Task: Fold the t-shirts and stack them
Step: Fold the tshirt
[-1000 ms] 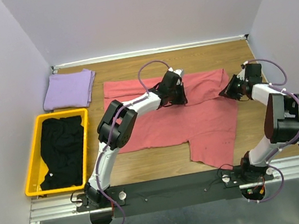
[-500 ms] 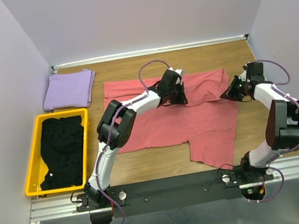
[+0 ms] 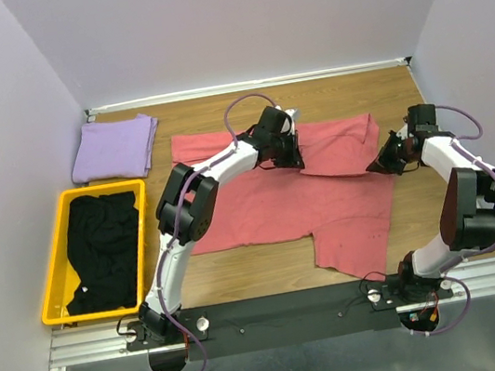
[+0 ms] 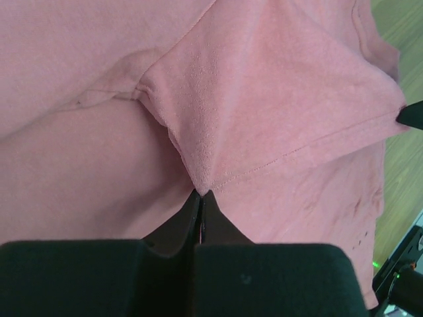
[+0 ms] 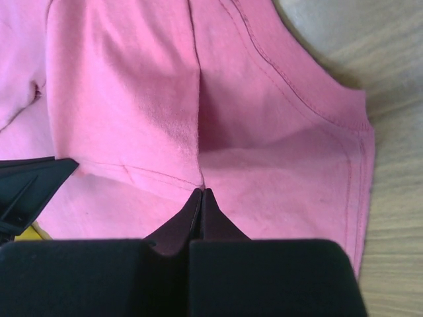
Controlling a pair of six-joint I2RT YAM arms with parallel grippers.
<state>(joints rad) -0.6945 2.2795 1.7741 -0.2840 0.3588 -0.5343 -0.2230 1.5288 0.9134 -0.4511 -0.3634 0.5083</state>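
Pinching the pink shirt, spread on the table, we have the left gripper and right gripper clamped on its folded-over flap; uneven pulling could slip those thin bites, skewing the fold.

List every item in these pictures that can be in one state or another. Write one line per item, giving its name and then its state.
left gripper, shut on the salmon-pink t-shirt
right gripper, shut on the salmon-pink t-shirt
salmon-pink t-shirt, spread out, not yet folded up
lavender t-shirt, folded, lying beyond the yellow bin
black t-shirts, crumpled, unfolded, inside the yellow bin
yellow bin, upright, holding the black t-shirts
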